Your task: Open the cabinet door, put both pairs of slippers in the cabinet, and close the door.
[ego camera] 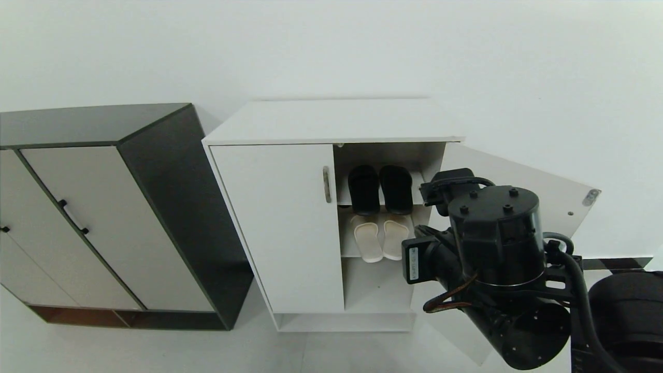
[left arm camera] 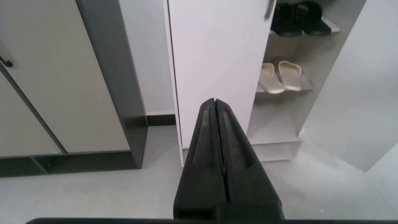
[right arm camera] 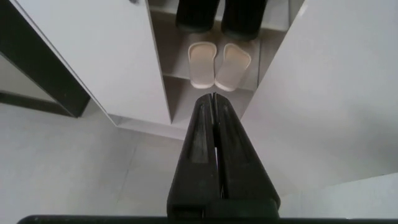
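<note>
Right wrist view gives us the right gripper (right arm camera: 214,96) with its two black fingers pressed flat together, so it is closed on itself. It hangs above the floor (right arm camera: 74,168) in front of the open side of the white cabinet (ego camera: 331,122), its tip directed to the white slippers (right arm camera: 202,62), but apart from them. From the left wrist we see the left gripper (left arm camera: 214,101) in the same state, fingers shut one against the other. It is in front of the lower part of the closed left door (ego camera: 279,228), without touching it.

From the head camera, the right arm (ego camera: 492,243) stands before the right part of the cabinet and covers a portion of the opening. The right door (ego camera: 549,191) is swung wide open to the right. Inside, the black slippers (ego camera: 363,189) lie side by side on the upper shelf (ego camera: 419,194), toes inward. The white slippers lie side by side on the middle shelf (ego camera: 347,251), directly under the black pair, and their heels come a little over the shelf edge. The left door carries a grey vertical handle (ego camera: 327,184) near its inner edge.

To the left of the white cabinet, just beside it, we see a dark cabinet (ego camera: 171,207) with pale doors and small black handles. Both cabinets stand against a pale wall (ego camera: 331,46).
</note>
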